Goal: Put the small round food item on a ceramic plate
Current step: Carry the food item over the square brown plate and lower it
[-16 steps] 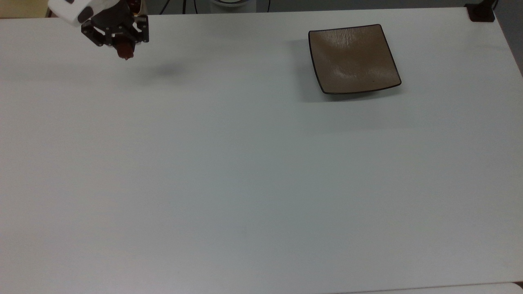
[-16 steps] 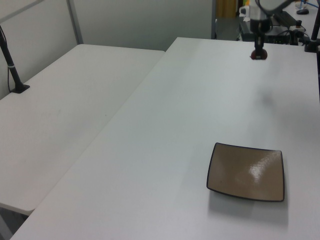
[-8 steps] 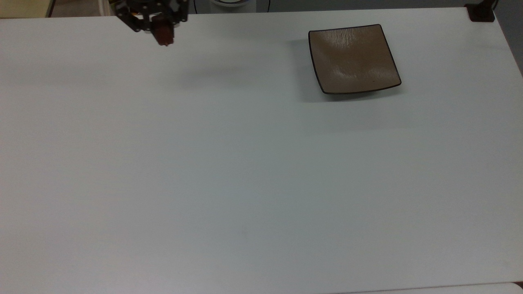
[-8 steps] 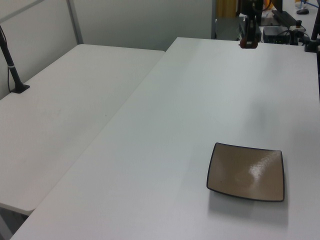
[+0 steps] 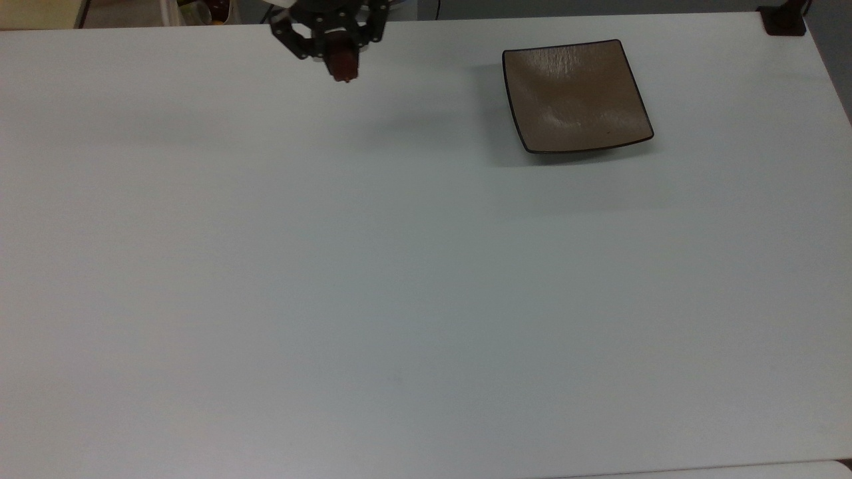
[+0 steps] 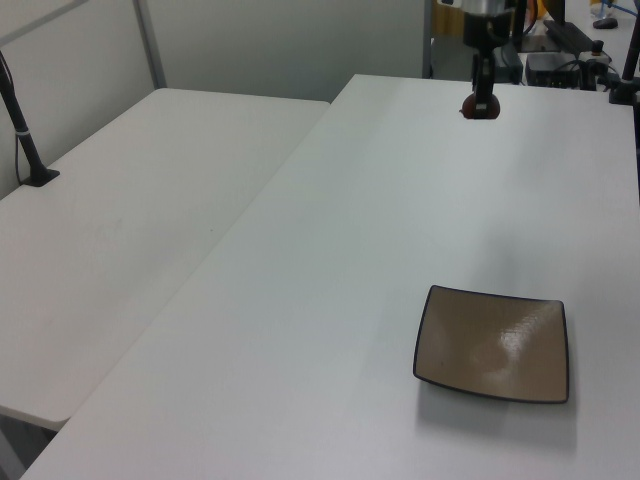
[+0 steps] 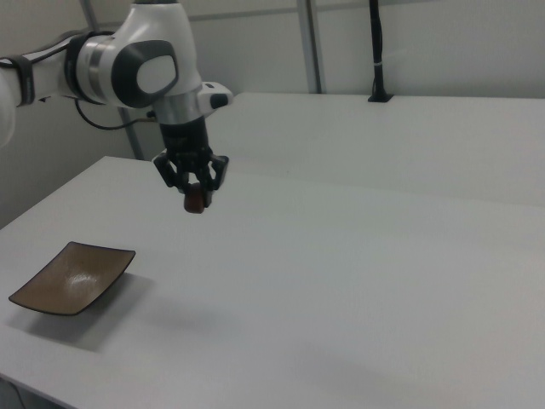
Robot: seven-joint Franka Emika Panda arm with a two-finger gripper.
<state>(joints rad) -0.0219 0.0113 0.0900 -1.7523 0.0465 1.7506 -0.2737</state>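
My gripper point(image 5: 341, 63) point(image 6: 481, 105) point(image 7: 196, 200) hangs above the white table, shut on the small round food item point(image 5: 343, 66) point(image 6: 480, 108) point(image 7: 196, 201), a dark reddish-brown lump between the fingertips. In the top view it is near the table's far edge, left of the ceramic plate point(image 5: 576, 95). The square tan-brown plate point(image 6: 493, 343) point(image 7: 70, 277) with a dark rim lies bare on the table, well apart from the gripper. In the right view the plate is at the lower left, below and to the left of the gripper.
The white table point(image 5: 399, 279) carries only the plate. A second white table point(image 6: 130, 220) adjoins it in the left view. A black post base point(image 5: 784, 20) sits at the top view's upper right corner. Clutter point(image 6: 560, 40) stands beyond the far edge.
The gripper, still shut on the food item, has travelled to the top view's right along the far edge, closing much of the distance to the plate. The plate has not moved.
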